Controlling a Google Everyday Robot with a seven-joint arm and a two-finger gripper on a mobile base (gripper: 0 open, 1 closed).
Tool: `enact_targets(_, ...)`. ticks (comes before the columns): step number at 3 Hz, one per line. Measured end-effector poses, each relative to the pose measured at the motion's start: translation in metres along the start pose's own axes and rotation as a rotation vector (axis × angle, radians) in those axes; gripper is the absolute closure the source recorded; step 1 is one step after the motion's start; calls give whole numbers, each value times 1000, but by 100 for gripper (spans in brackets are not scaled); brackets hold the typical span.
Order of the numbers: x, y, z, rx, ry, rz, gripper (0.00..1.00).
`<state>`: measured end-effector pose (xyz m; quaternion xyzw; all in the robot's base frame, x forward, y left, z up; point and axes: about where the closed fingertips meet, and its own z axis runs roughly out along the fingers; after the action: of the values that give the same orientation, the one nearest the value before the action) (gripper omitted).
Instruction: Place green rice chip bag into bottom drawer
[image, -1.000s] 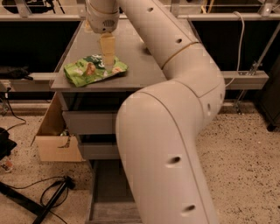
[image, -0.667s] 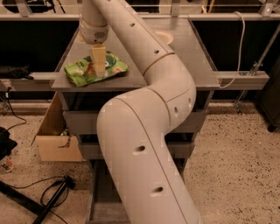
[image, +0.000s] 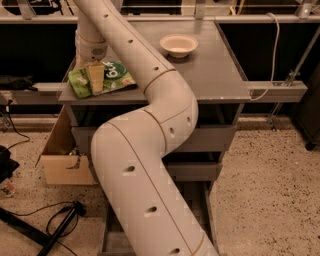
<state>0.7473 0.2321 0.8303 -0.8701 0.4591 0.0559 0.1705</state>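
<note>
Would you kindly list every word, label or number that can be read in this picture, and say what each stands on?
White lettering on the green rice chip bag: not legible, and partly hidden by the gripper, which is down over the bag's left half at the table's front left corner.
Bowl and cardboard box: no text visible.

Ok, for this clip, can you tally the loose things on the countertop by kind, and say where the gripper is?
Snack bag (green rice chip bag): 1
Bowl: 1
Total: 2
The gripper is down over the bag, near the front left corner of the countertop.
</note>
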Motion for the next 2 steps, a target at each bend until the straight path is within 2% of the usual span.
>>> enact_targets(1,0,-9,2,32,-4,2,50)
enact_targets(2,0,-9,2,32,-4,2,73)
